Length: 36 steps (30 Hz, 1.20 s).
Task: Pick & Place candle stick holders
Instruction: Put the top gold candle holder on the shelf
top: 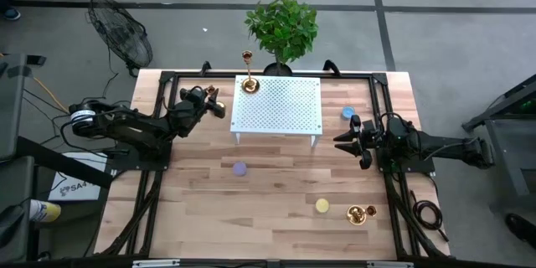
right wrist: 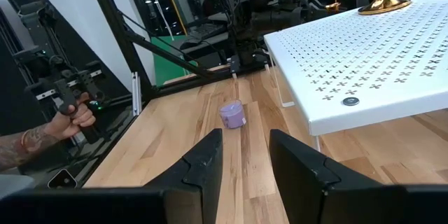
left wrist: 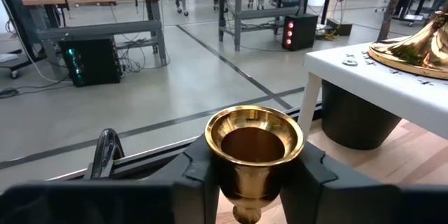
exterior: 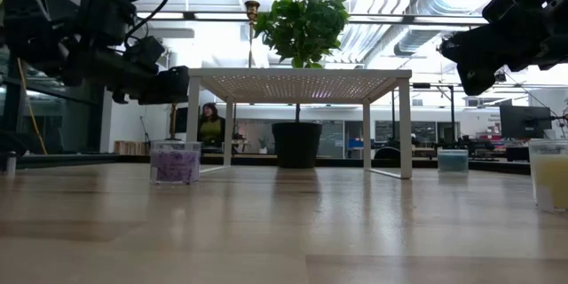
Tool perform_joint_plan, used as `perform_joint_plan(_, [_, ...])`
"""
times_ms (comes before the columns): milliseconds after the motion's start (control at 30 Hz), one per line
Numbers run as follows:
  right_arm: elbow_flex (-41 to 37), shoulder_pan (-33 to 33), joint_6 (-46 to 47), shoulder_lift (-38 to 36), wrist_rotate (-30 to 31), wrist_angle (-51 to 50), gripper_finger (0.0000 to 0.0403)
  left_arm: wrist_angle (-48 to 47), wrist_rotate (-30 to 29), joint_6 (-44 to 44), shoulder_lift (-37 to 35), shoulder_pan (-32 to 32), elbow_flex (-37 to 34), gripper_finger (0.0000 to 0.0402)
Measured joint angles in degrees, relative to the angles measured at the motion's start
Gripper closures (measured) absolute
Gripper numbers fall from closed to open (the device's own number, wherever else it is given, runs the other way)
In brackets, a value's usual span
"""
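Candle stick holder [left wrist: 253, 155] clamped in left tool [left wrist: 245, 182], right tool [right wrist: 245, 155] parted, empty, beside white stand [top: 277, 105].

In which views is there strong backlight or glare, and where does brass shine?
Low view: bright ceiling lights behind the white table leave both arms as dark shapes. Left wrist view: the held holder gleams in the left gripper. Right wrist view: the open right gripper is dark; a holder on the table glints.
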Motion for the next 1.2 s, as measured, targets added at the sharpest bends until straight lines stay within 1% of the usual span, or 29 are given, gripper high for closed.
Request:
perform_joint_plan(100, [-0.02, 0.00, 0.00, 0.00, 0.00, -0.02, 0.0289, 0.10, -0.05, -0.69, 0.00, 0.00, 0.00, 0.0297])
perform_joint_plan(233, [0.00, -0.01, 0.00, 0.00, -0.01, 0.00, 0.0289, 0.49, -1.49, -1.02, -0.11, 0.00, 0.00, 0.0289])
perform_joint_plan(367, [-0.02, -0.01, 0.02, 0.00, 0.00, -0.02, 0.0289, 1.53, -1.59, -0.10, -1.37, 0.00, -0.01, 0.0297])
perform_joint_plan(467, [0.00, 0.00, 0.00, 0.00, -0.01, -0.02, 0.0289, 2.07, -1.66, 0.35, -3.47, 0.00, -0.02, 0.0301])
perform_joint_plan(800, [0.00, -0.01, 0.01, 0.01, -0.02, -0.01, 0.0289, -0.20, -2.14, 4.08, -13.50, 0.00, 0.00, 0.0289])
perform_joint_plan(933, [-0.01, 0.01, 0.02, 0.00, -0.01, -0.02, 0.0289, -9.64, -2.16, 4.75, -18.64, 0.00, 1.80, 0.0288])
perform_joint_plan(1033, [-0.01, -0.01, 0.01, 0.00, -0.01, -0.01, 0.0289, -19.53, -2.14, 4.65, -22.20, 0.00, 5.37, 0.0288])
perform_joint_plan(1200, [-0.01, -0.01, 0.01, 0.00, -0.02, 0.00, 0.0289, -33.97, -1.39, 1.95, -25.46, 0.00, 12.83, 0.0287])
